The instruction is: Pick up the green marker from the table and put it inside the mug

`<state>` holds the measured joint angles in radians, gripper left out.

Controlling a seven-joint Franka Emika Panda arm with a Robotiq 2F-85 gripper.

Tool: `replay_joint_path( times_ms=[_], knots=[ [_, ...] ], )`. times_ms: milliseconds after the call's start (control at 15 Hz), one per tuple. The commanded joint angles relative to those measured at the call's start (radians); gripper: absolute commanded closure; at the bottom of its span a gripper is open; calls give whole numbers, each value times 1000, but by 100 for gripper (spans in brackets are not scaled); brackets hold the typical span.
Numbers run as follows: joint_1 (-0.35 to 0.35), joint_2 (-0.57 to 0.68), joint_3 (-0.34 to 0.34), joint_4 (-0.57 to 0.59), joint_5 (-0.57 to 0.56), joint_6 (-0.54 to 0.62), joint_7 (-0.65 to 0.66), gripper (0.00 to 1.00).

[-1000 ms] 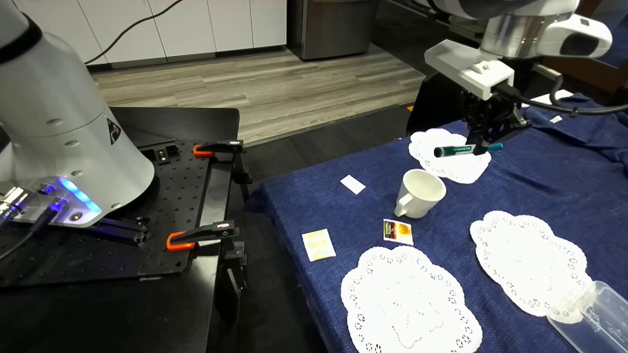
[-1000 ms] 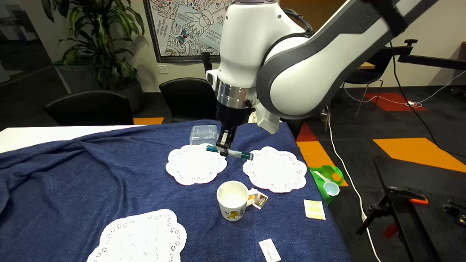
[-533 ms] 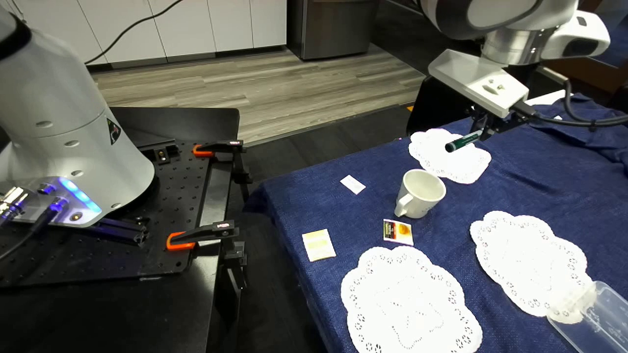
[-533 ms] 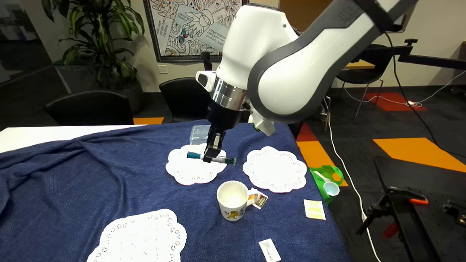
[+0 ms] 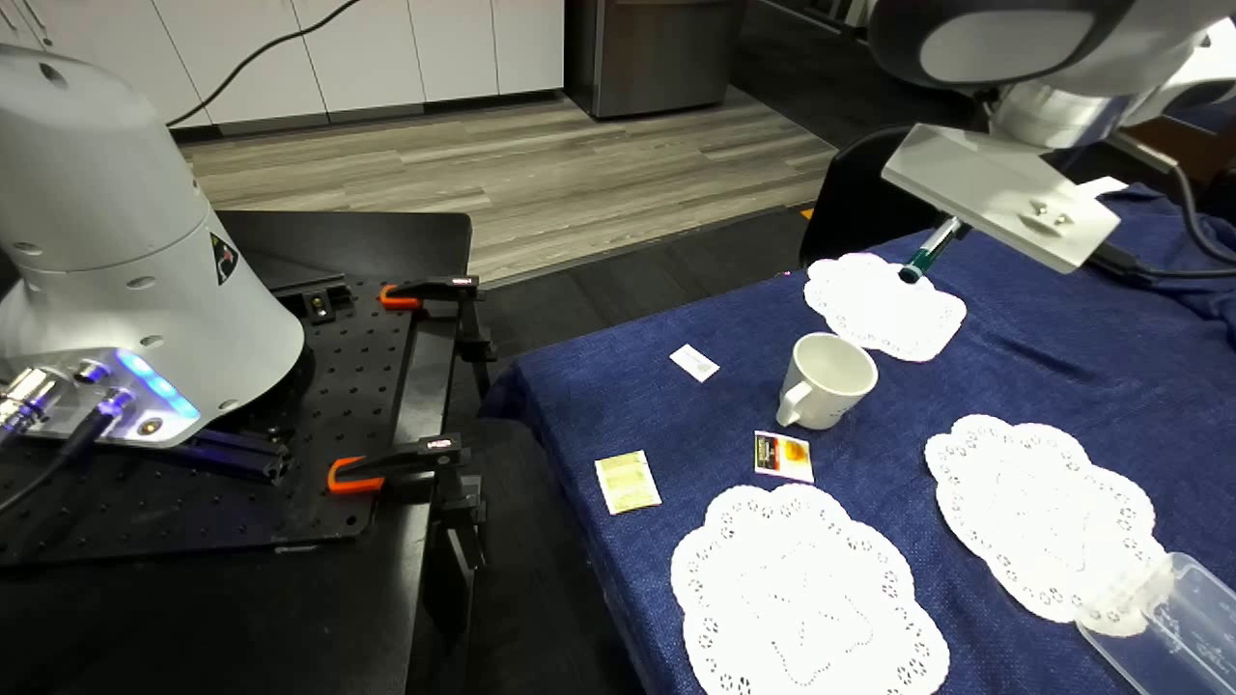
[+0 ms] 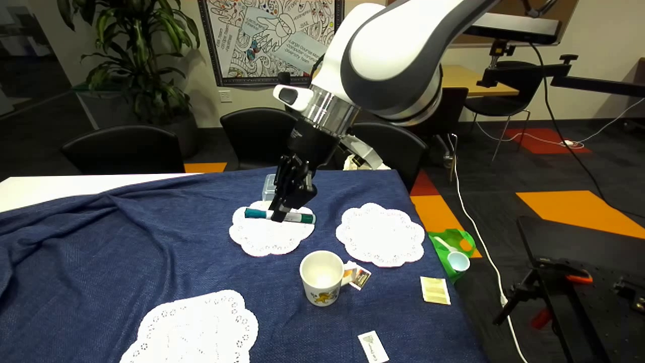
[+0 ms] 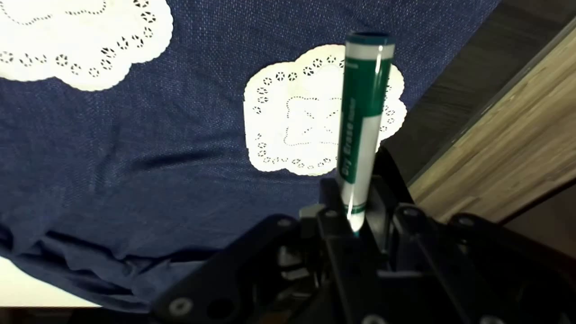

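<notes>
My gripper (image 7: 353,191) is shut on the green marker (image 7: 365,103), which juts out of the fingers in the wrist view. In an exterior view the fingertips (image 6: 278,214) grip the marker (image 6: 301,218) near its middle, above the table and in front of a doily. In an exterior view the marker (image 5: 929,253) slants downward and the fingers are hidden behind the white wrist mount. The white mug (image 5: 830,398) stands upright on the navy table (image 5: 618,376), apart from the gripper. The mug (image 6: 322,291) also shows with its handle at right. The mug is not in the wrist view.
White doilies (image 5: 806,598) lie around the mug. A tea packet (image 5: 783,457) lies by its handle. A yellowish packet (image 5: 628,483) and a small white packet (image 5: 694,363) lie near the table edge. A clear plastic container (image 5: 1173,618) rests by a doily.
The gripper and marker have moved away from the mug, leftward in an exterior view. The wrist has tilted and turned, and the marker now slants down where it was nearly level. The mug has not moved.
</notes>
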<state>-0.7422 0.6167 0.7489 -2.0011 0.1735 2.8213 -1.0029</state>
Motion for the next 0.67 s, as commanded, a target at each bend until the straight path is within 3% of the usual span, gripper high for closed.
replay_joint_path(
  times_ms=[0, 200, 467, 533, 600],
  knots=[
    [-72, 29, 54, 19, 31, -129, -181, 95],
    [-30, 7, -13, 24, 31, -223, -239, 95],
    [-30, 14, -29, 47, 75, -345, -407, 95],
    [12, -2, -71, 28, 97, -293, -369, 80],
    [13, -2, -74, 32, 113, -312, -402, 80]
  ],
)
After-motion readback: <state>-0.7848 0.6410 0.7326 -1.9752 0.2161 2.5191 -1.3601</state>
